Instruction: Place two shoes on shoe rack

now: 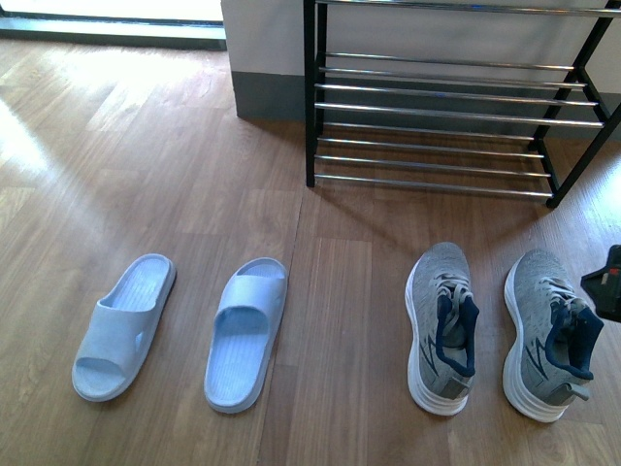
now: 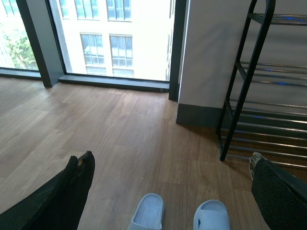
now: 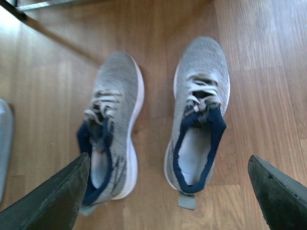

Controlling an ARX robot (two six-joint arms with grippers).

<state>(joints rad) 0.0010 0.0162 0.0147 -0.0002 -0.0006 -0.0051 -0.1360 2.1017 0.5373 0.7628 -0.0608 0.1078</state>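
Nearest in, both arms hang over the wood floor (image 1: 330, 291). The right end effector (image 3: 168, 158) has its fingers spread wide and grips nothing. It hovers above the left sneaker (image 1: 441, 325) and right sneaker (image 1: 548, 330), and in the front view only a black corner of it pokes in at the right edge. The left end effector (image 2: 170, 157) is spread apart too, with the left slide (image 1: 124, 326) and right slide (image 1: 246, 332) showing between its fingers. All four shoes sit in a row on the floor, slides left, sneakers right, with a gap between the pairs. Sneaker toes point at the rack, as does the right slide's toe; the left slide's toe points back near. Further off, the shoe rack (image 1: 437, 182) stands by a white wall (image 1: 267, 39), behind the sneakers and well apart from them. Far left there's a big window (image 2: 110, 38).
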